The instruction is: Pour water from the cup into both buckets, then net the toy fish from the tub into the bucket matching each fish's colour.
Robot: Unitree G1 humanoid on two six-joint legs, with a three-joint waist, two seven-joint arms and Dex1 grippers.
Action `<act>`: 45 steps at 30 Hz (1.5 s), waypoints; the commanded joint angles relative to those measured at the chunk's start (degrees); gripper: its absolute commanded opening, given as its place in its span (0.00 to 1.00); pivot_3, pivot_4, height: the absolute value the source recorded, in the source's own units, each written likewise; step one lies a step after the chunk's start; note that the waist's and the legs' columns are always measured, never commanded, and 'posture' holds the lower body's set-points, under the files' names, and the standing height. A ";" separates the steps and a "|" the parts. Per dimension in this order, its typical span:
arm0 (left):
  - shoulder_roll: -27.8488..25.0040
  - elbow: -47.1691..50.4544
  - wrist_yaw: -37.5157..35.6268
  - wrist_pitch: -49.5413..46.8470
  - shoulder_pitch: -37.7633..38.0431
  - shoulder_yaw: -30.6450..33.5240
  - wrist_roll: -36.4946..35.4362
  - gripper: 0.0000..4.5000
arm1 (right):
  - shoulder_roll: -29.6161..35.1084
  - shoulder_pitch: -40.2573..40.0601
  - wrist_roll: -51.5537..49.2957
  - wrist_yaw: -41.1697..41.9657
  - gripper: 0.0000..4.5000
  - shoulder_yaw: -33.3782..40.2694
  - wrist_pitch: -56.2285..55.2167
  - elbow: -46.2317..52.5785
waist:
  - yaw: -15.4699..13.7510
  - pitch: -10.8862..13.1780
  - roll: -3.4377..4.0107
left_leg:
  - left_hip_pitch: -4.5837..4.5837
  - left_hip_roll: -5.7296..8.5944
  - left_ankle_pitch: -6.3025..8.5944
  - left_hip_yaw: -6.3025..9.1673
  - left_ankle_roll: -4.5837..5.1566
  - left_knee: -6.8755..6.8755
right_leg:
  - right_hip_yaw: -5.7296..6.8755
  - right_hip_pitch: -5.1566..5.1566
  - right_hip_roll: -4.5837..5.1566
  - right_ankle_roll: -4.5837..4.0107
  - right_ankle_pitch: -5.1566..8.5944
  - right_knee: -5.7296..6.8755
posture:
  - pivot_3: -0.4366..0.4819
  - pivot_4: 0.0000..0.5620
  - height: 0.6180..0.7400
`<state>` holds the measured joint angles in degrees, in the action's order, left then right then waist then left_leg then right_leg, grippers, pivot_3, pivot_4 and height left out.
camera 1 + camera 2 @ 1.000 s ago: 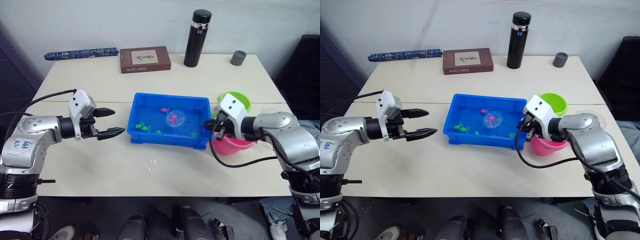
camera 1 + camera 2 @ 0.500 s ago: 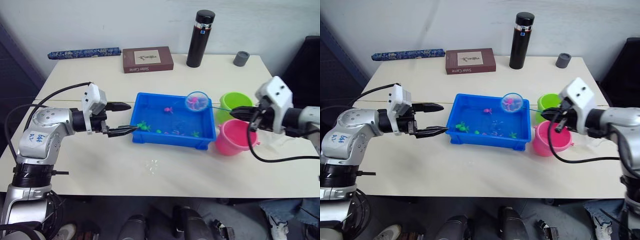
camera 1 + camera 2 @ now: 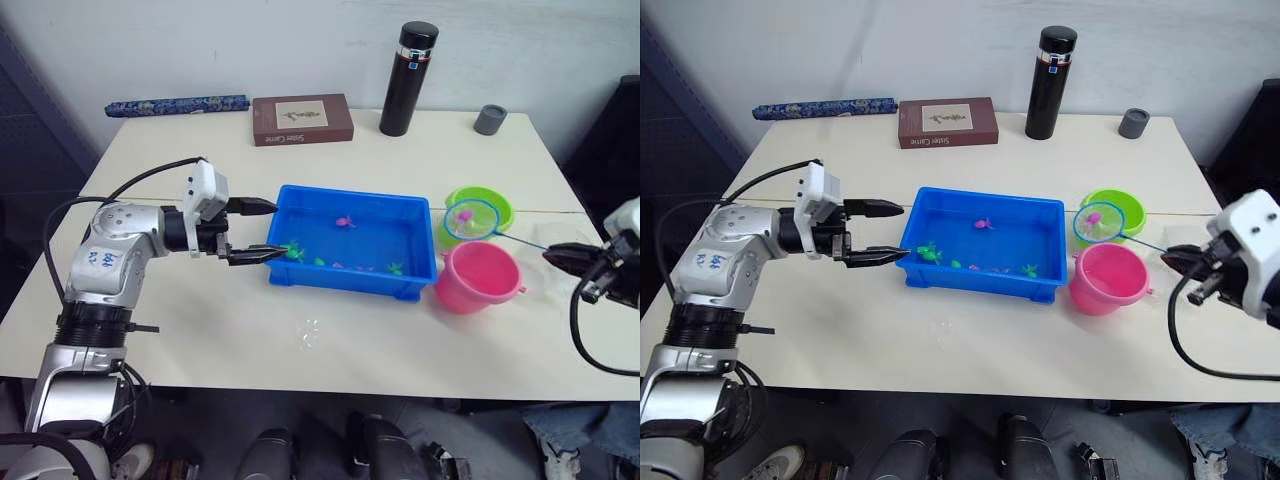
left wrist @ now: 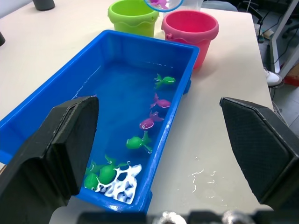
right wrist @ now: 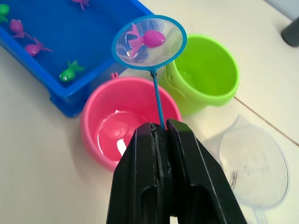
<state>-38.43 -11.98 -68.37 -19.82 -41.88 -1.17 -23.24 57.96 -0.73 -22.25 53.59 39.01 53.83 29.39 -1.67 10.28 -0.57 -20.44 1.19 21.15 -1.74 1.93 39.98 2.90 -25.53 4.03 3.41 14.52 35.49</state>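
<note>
Pale cream table (image 3: pixel 400 330) against a white wall, set with a blue tub (image 3: pixel 352 212) at frame centre, holding water and small fish — green fish (image 4: pixel 163 80) and pink-purple fish (image 4: pixel 159 101) scattered along its lower edge. Right of the tub, a lime green bucket (image 3: pixel 492 207) behind a pink bucket (image 3: pixel 480 280), touching or nearly so. At the far right, right gripper (image 5: pixel 160 135) pinched tight on the thin handle of the net (image 5: pixel 149 42), blue hoop raised over the gap between the two buckets (one pink fish (image 5: pixel 150 38) lying in the mesh). Clear cup (image 5: pixel 254 168) just beside the pink bucket, near the right edge. Left of centre, left gripper (image 3: pixel 258 230) spread wide, lower fingertip at the tub's near-left corner, holding nothing. Along the top of the frame: a black flask (image 3: pixel 408 79), a small grey cap (image 3: pixel 488 119), a brown book (image 3: pixel 303 119) and a patterned blue roll (image 3: pixel 177 104).
</note>
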 commanded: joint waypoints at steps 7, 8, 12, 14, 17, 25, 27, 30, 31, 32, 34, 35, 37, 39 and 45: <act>1.34 -2.89 -2.02 2.88 -3.32 -0.26 1.83 0.99 | -5.03 -14.66 8.13 -4.34 0.00 5.84 -11.67 5.59 | 0.13 0.00 0.00 | 0.02 0.01 0.00 -0.02 0.00 -0.01 | -0.03 0.01 -0.06 0.02 -0.01 0.00 | 0.48 0.27 1.00; 1.37 -2.95 -2.12 2.95 -3.34 -0.21 1.91 0.99 | -5.65 -15.49 9.61 -5.44 0.00 5.61 -14.02 5.48 | 0.15 0.00 0.00 | 0.03 0.01 0.00 -0.04 0.00 -0.01 | -0.05 0.01 -0.06 0.02 -0.01 0.01 | 0.48 0.27 1.00; 1.57 -3.33 -2.42 3.26 -3.48 -0.13 2.25 0.99 | -7.97 -19.79 16.73 -8.89 0.00 3.15 -25.58 4.36 | 0.26 0.00 0.00 | 0.10 0.00 0.00 -0.10 0.00 -0.01 | -0.11 0.02 -0.11 0.03 -0.01 0.03 | 0.48 0.27 1.00; 1.74 -3.55 -2.47 3.42 -3.52 -0.12 2.45 0.99 | -8.56 -21.91 21.79 -11.60 0.00 -0.42 -31.94 2.62 | 0.26 0.00 0.00 | 0.11 -0.02 -0.01 -0.11 -0.02 -0.04 | -0.12 0.02 -0.17 0.02 -0.01 0.04 | 0.48 0.27 1.00; 1.85 -3.55 -2.53 3.47 -3.42 -0.01 2.62 0.99 | -9.58 -23.38 26.59 -14.87 0.00 -3.50 -38.66 0.62 | 0.27 0.00 0.00 | 0.13 -0.02 -0.01 -0.17 -0.03 -0.02 | -0.18 0.03 -0.20 0.03 -0.01 0.04 | 0.48 0.27 1.00; 1.79 -3.43 -2.54 3.30 -3.18 0.22 2.84 0.99 | -10.93 -25.63 35.92 -21.89 0.00 -3.92 -54.75 -5.80 | 0.24 0.00 0.00 | 0.16 -0.02 -0.01 -0.20 -0.02 0.00 | -0.23 0.06 -0.21 0.02 -0.01 0.02 | 0.48 0.27 1.00; 1.87 -3.38 -2.52 3.27 -3.16 0.15 2.86 0.99 | -10.82 -25.33 36.90 -22.56 0.00 -4.05 -57.02 -6.66 | 0.27 0.00 0.00 | 0.17 -0.02 -0.01 -0.20 -0.03 -0.01 | -0.23 0.06 -0.22 0.02 -0.01 0.03 | 0.48 0.27 1.00; 1.94 -3.31 -2.45 3.22 -3.16 0.14 2.87 0.99 | -10.92 -24.82 37.80 -23.40 0.00 -3.93 -59.40 -7.26 | 0.30 0.00 0.00 | 0.18 -0.05 -0.01 -0.20 -0.03 -0.01 | -0.23 0.06 -0.26 0.02 -0.01 0.03 | 0.48 0.27 1.00; 1.92 -3.22 -2.44 3.16 -3.11 0.16 2.84 0.99 | -11.03 -24.80 37.86 -23.41 0.00 -3.81 -59.76 -7.25 | 0.30 0.00 0.00 | 0.17 -0.05 -0.01 -0.21 -0.03 -0.01 | -0.24 0.06 -0.26 0.02 -0.01 0.04 | 0.48 0.27 1.00; 1.91 -3.15 -2.43 3.13 -3.07 0.18 2.82 0.99 | -11.11 -24.81 37.86 -23.37 0.00 -3.73 -60.00 -7.25 | 0.28 0.00 0.00 | 0.18 -0.05 -0.01 -0.21 -0.03 -0.01 | -0.24 0.06 -0.26 0.02 -0.01 0.04 | 0.48 0.27 1.00; 1.82 -3.10 -2.42 3.10 -2.98 0.23 2.82 0.99 | -11.72 -24.61 36.10 -22.66 0.00 -3.60 -59.92 -6.12 | 0.24 0.00 0.00 | 0.17 -0.04 -0.01 -0.21 -0.03 0.00 | -0.24 0.06 -0.25 0.02 -0.01 0.04 | 0.48 0.27 1.00; 1.79 -3.03 -2.38 3.07 -2.92 0.27 2.81 0.99 | -11.71 -24.66 35.91 -22.48 0.00 -3.53 -60.38 -5.86 | 0.24 0.00 0.00 | 0.17 -0.05 -0.01 -0.20 -0.02 -0.01 | -0.24 0.06 -0.25 0.02 -0.01 0.04 | 0.48 0.27 1.00; 1.76 -2.86 -2.27 2.97 -2.77 0.32 2.78 0.99 | -11.54 -24.88 36.50 -22.44 0.00 -2.84 -61.30 -5.55 | 0.28 0.00 0.00 | 0.17 -0.04 -0.01 -0.21 -0.02 0.00 | -0.25 0.06 -0.26 0.02 -0.01 0.05 | 0.48 0.27 1.00; 1.74 -2.75 -2.21 2.95 -2.64 0.36 2.76 0.99 | -11.22 -25.19 37.50 -22.60 0.00 -1.98 -62.33 -5.58 | 0.28 0.00 0.00 | 0.17 -0.04 -0.01 -0.21 -0.02 -0.01 | -0.25 0.06 -0.26 0.02 -0.01 0.05 | 0.48 0.27 1.00; 1.92 -3.31 -2.15 3.22 -2.54 0.38 2.83 0.99 | -10.55 -25.01 44.34 -27.24 0.00 -1.00 -70.16 -7.37 | 0.29 0.00 0.00 | 0.17 -0.04 -0.01 -0.22 -0.02 -0.01 | -0.26 0.06 -0.27 0.02 -0.01 0.05 | 0.48 0.27 1.00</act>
<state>-36.43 -16.35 -70.65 -17.06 -44.32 -1.74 -20.08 47.09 -25.70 20.30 28.39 36.55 -13.99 21.88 -1.38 10.28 -0.57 -20.26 1.15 21.14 -1.96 1.91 39.98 2.64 -25.47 3.76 3.43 14.51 35.54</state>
